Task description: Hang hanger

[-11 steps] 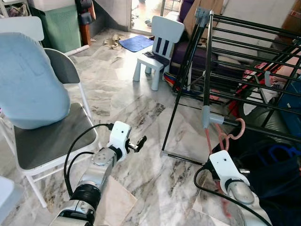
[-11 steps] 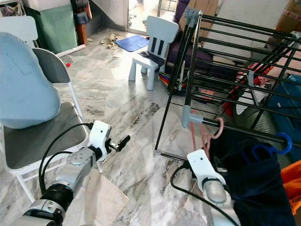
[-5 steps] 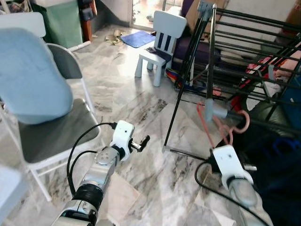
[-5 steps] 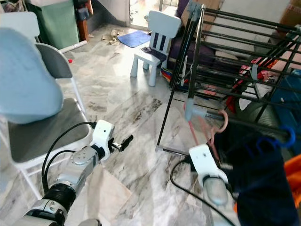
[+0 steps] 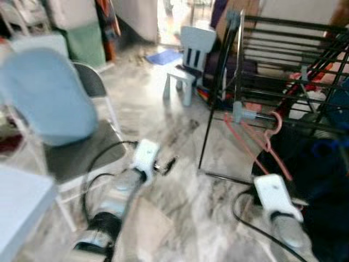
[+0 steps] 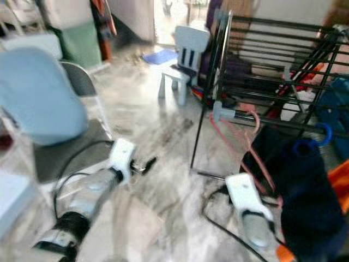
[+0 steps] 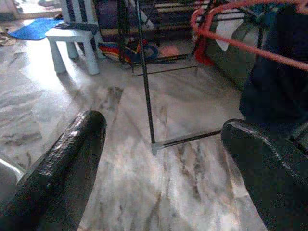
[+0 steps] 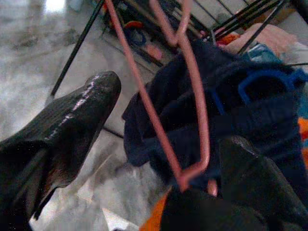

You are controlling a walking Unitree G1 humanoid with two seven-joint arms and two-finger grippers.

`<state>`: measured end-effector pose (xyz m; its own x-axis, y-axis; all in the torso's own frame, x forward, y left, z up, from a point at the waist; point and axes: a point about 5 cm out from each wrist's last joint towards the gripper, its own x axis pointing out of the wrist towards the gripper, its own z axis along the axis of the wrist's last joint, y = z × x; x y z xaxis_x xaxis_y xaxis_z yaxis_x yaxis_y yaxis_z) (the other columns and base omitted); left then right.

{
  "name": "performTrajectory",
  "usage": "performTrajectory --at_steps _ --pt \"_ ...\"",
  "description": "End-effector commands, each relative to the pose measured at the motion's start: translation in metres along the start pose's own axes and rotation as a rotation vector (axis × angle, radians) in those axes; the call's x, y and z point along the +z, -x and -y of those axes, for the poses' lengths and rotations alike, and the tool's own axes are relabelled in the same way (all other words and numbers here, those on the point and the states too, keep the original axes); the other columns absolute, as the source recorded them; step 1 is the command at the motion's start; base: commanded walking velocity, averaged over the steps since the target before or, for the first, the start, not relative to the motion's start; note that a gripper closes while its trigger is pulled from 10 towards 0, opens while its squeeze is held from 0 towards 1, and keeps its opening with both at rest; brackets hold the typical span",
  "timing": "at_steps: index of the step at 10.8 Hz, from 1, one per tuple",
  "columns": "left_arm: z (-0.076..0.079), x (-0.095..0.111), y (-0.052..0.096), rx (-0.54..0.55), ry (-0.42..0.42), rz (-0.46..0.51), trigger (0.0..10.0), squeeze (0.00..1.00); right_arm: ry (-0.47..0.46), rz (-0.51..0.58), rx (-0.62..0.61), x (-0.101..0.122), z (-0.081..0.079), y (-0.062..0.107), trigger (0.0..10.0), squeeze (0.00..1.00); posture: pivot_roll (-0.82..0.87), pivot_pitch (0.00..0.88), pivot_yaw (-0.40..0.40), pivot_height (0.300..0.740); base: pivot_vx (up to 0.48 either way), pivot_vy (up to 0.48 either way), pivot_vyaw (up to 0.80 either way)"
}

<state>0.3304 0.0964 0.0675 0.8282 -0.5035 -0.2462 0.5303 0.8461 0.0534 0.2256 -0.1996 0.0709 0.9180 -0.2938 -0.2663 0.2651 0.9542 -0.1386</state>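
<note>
- Here, pink hanger (image 5: 256,143): hook over a black rail of the drying rack (image 5: 283,60), its triangle slanting down toward the right arm; a lower corner sits between the fingers in the right wrist view.
- Right pincer (image 8: 144,159): fingers spread wide on either side of the hanger wire; whether they press on it cannot be told.
- Left pincer (image 7: 163,159): released, fingers apart, nothing between them, above the marble floor (image 5: 180,136).
- Dark garment (image 6: 305,191): on a blue hanger (image 6: 312,143) on the rack, just beside the pink one.
- Folding chair (image 5: 82,147): carries a light blue cushion (image 5: 49,95).
- Small child's chair (image 5: 191,57): beyond, blurred.
</note>
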Motion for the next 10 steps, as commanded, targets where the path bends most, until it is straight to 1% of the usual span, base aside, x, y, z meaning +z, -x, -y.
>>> performTrajectory --at_steps 1,3,4,5,6,7,8,9,10 --pt "-0.001 -0.003 0.001 -0.004 -0.017 -0.016 10.0 0.0 -0.011 0.02 0.008 0.004 -0.002 -0.001 10.0 1.0 0.05 0.0 -0.042 0.74 -0.27 0.0 0.0" --pt "-0.001 0.001 -0.002 -0.007 -0.038 -0.012 10.0 0.0 -0.022 0.053 0.011 0.009 -0.003 -0.007 10.0 1.0 0.06 0.0 -0.003 0.74 -0.272 0.0 0.0" --pt "-0.005 0.006 -0.005 -0.001 -0.064 -0.014 10.0 0.0 -0.032 0.053 0.008 0.008 -0.003 -0.011 10.0 0.4 0.08 0.0 0.008 0.74 -0.27 0.0 0.0" --pt "-0.004 0.009 -0.007 -0.008 -0.09 -0.008 10.0 0.0 0.001 0.056 0.01 0.008 -0.005 -0.013 10.0 0.0 0.09 0.0 0.008 0.74 -0.285 0.0 0.0" --pt "-0.002 0.008 -0.009 -0.004 -0.095 -0.014 10.0 0.0 0.031 0.052 0.032 0.008 -0.008 -0.015 10.0 0.0 0.08 0.0 0.007 0.74 -0.454 0.0 0.0" --pt "0.002 0.008 -0.011 -0.007 -0.1 -0.006 10.0 0.0 0.079 0.078 0.077 0.011 -0.015 -0.016 10.0 0.0 0.07 0.0 0.014 0.74 -0.349 0.0 0.0" --pt "0.007 0.002 -0.009 -0.012 -0.103 -0.008 10.0 0.0 0.094 0.082 0.066 0.01 -0.016 -0.017 10.0 0.0 0.07 0.0 0.009 0.74 -0.341 0.0 0.0" --pt "0.008 -0.004 -0.006 -0.008 -0.1 -0.024 10.0 0.0 0.094 0.076 0.064 0.006 -0.017 -0.017 10.0 0.0 0.07 0.0 0.001 0.74 -0.341 0.0 0.0" --pt "0.009 -0.01 -0.003 -0.006 -0.096 -0.026 10.0 0.0 0.062 0.081 0.115 0.005 -0.023 -0.013 10.0 0.0 0.07 0.0 -0.023 0.74 -0.292 0.0 0.0"
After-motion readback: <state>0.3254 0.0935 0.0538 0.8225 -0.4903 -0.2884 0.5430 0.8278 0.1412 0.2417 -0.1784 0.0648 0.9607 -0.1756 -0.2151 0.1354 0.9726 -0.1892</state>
